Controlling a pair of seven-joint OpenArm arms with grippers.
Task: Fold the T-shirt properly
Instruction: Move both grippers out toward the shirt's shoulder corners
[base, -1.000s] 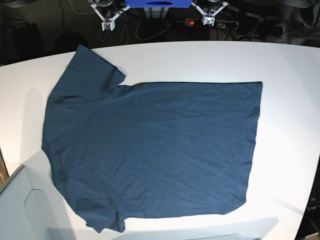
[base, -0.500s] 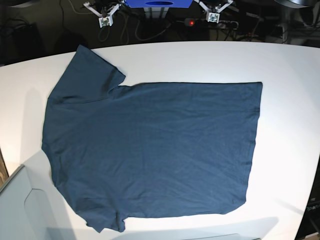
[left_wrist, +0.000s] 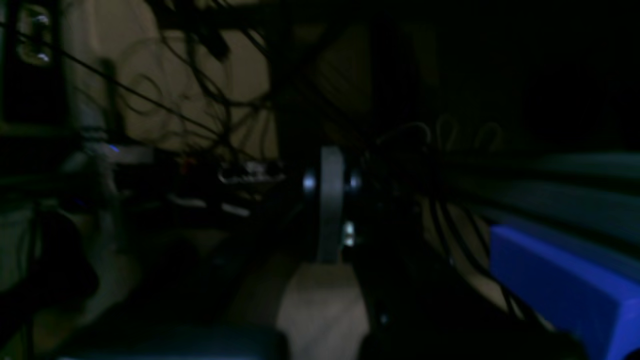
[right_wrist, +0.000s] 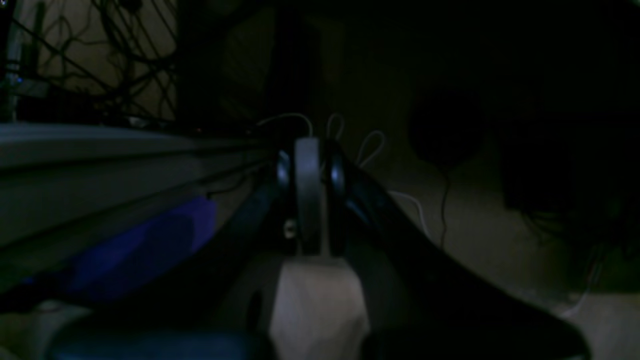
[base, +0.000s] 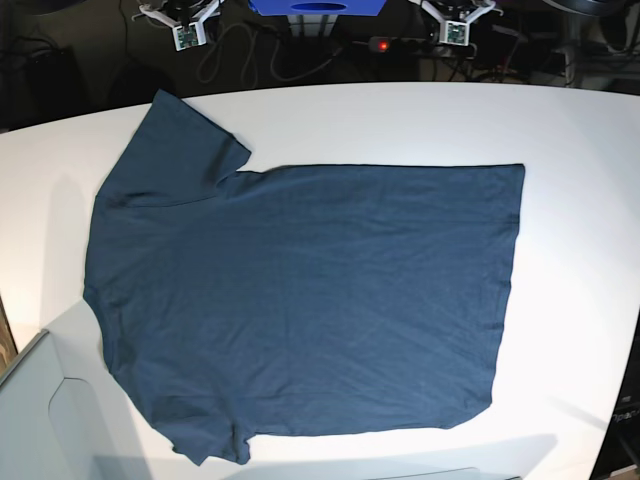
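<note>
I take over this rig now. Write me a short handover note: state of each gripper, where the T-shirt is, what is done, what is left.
Left gripper: shut, empty, at the far table edge, off the cloth.
Right gripper: shut, empty, also at the far edge.
T-shirt: spread flat on the white table, hem toward the left arm's side, sleeves toward the right arm's side. The neck label is not visible.
Done: shirt laid out; no fold made.
Left: every fold. Likely first bring both arms over the shirt and open the fingers.

Base view looks down from above on the whole table (base: 570, 150). Both wrist views sit low behind it, dim, sharing the blue block (left_wrist: 560, 285).
</note>
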